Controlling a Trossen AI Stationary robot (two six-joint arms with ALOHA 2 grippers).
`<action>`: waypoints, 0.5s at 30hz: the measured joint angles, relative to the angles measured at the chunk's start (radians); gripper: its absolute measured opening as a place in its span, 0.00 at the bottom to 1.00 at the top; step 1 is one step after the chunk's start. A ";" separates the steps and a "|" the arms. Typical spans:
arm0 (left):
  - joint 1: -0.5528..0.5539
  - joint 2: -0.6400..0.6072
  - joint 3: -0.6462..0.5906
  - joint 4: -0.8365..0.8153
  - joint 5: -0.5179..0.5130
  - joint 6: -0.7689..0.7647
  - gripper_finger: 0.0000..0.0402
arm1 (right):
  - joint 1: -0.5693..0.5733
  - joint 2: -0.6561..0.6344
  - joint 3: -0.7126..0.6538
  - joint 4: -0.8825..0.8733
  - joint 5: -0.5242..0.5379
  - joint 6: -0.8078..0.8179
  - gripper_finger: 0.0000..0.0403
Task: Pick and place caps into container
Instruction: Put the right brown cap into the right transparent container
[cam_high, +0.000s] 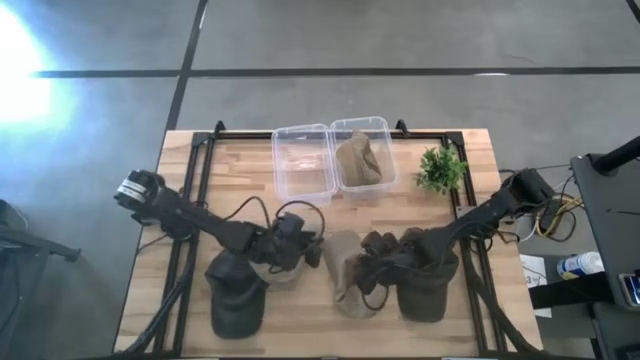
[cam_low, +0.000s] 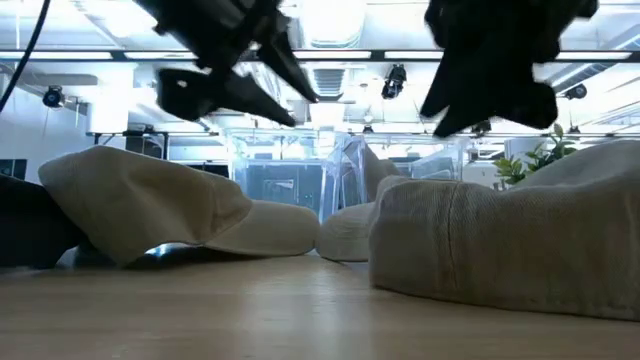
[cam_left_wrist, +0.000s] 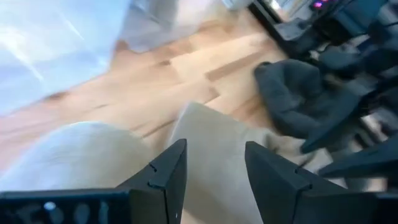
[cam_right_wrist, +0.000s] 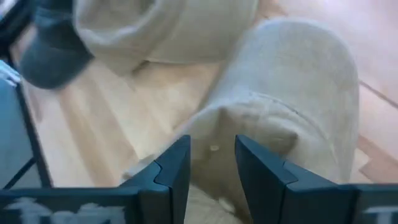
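Near the middle of the table's front edge lay a tan cap (cam_high: 348, 272), slumped and creased, plainly soft cloth that would weigh little and fold under any pinch; only its brim looked stiff enough to hold shape, so the crown's bunched fabric or the brim edge seemed the best place to take hold, and a loose pinch would likely let it slide out. The right gripper (cam_right_wrist: 212, 163) hovered just over this cap, its jaws apart with a narrow gap, aimed at a fold in the crown and gripping nothing. A second tan cap (cam_high: 283, 262) lay just to the left, largely hidden under the left gripper (cam_left_wrist: 216, 163), which hung above it with fingers partly open and empty. In the low view both grippers were clear of the cloth, above the caps. A dark cap (cam_high: 237, 297) sat at the near left, and another dark cap (cam_high: 428, 288) at the near right, beside the right arm. Farther back stood two clear bins side by side: the right bin (cam_high: 381, 150) already held a tan cap (cam_high: 358, 160), and the left bin (cam_high: 282, 165) looked empty. A small plant (cam_high: 441, 169) stood to the right of the bins, well apart from the work.
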 joint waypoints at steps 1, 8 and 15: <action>0.010 0.004 0.002 0.009 0.034 0.008 0.39 | -0.011 0.023 0.001 0.011 -0.013 0.008 0.30; 0.042 0.046 -0.001 0.000 0.088 0.050 0.39 | -0.031 0.169 0.016 0.028 -0.071 0.026 0.30; 0.079 0.080 -0.003 -0.001 0.196 0.054 0.39 | -0.008 0.257 0.017 0.048 -0.221 -0.145 0.30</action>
